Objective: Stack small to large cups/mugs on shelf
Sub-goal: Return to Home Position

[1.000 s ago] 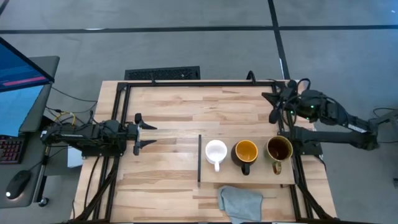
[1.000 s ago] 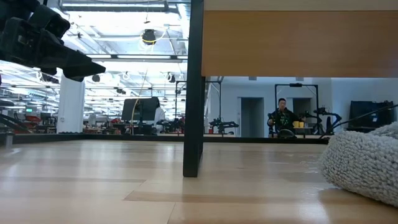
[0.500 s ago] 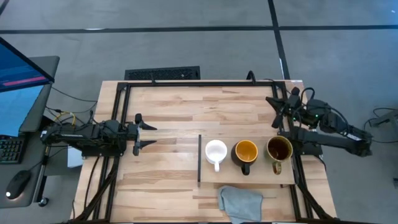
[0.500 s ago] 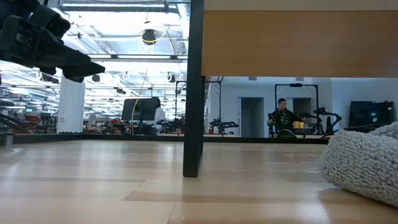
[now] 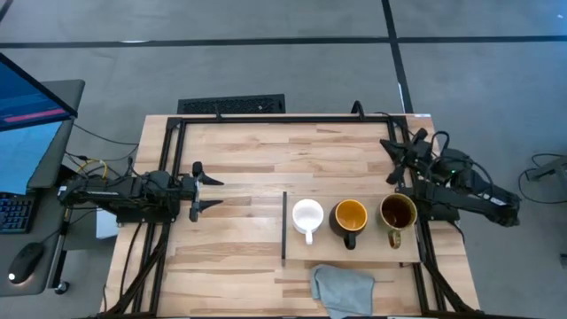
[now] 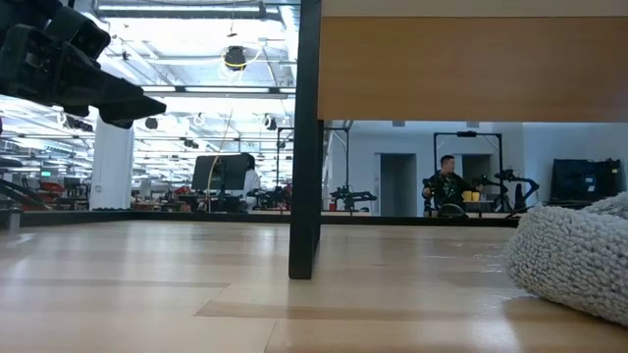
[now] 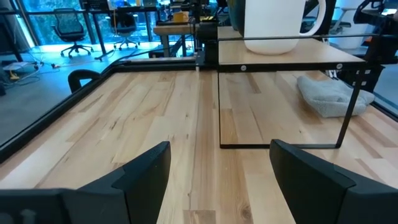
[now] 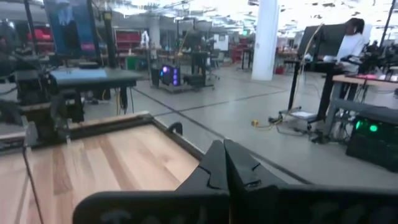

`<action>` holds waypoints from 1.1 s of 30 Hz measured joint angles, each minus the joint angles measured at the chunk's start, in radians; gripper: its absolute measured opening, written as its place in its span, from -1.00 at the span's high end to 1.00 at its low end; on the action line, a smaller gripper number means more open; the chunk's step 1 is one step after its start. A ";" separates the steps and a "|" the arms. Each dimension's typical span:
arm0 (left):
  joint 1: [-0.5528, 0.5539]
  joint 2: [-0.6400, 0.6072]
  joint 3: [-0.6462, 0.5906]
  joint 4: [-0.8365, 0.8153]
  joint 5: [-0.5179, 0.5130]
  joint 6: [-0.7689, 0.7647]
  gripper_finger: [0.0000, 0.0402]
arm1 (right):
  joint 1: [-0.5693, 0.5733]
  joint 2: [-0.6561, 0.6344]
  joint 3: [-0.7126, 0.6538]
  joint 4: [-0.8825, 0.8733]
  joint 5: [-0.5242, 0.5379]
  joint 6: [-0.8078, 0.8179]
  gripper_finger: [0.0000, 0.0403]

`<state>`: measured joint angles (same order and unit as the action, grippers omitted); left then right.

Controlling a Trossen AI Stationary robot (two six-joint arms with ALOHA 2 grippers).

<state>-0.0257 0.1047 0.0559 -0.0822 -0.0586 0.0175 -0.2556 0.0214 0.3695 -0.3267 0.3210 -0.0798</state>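
Note:
Three mugs stand in a row on the light-wood shelf (image 5: 354,252), on their bases, handles toward the near edge: the small white one (image 5: 307,215) at the left, the black one with yellow-orange inside (image 5: 350,216) in the middle, the olive-brown one (image 5: 398,212) at the right. My left gripper (image 5: 196,190) is open and empty at the table's left, pointing at the shelf. In its wrist view (image 7: 217,155) the white mug (image 7: 273,25) stands on the shelf (image 7: 286,57). My right gripper (image 5: 392,161) is shut and empty by the right edge, beyond the olive-brown mug.
A crumpled grey cloth (image 5: 341,288) lies on the table at the near edge, beside the shelf; it also shows in the low view (image 6: 574,260). A thin dark strip (image 5: 284,226) runs along the shelf's left end. Bare tabletop lies between my left gripper and the shelf.
My right arm has drawn back toward the table's right edge, and its gripper has shifted a little toward the near edge, still shut. The mugs have stayed where they were.

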 joint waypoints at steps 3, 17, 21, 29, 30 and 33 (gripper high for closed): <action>0.000 0.000 0.000 0.009 0.000 0.014 -0.32 | -0.001 0.000 -0.055 0.073 0.001 -0.015 1.00; 0.000 0.000 0.000 0.032 0.081 0.024 -0.32 | -0.020 -0.018 -0.174 0.146 0.052 -0.022 1.00; 0.000 0.000 0.000 0.032 0.081 0.023 -0.32 | -0.034 -0.018 -0.200 0.150 0.046 -0.007 1.00; 0.000 0.000 0.001 0.031 0.081 0.023 -0.32 | -0.042 -0.018 -0.226 0.156 0.043 0.011 1.00; 0.000 0.000 0.001 0.031 0.081 0.023 -0.32 | -0.042 -0.018 -0.230 0.157 0.043 0.016 1.00; 0.000 0.000 0.002 0.031 0.081 0.023 -0.32 | -0.042 -0.018 -0.256 0.176 0.043 0.028 1.00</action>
<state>-0.0257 0.1046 0.0574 -0.0516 0.0228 0.0409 -0.2974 0.0032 0.1137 -0.1503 0.3641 -0.0521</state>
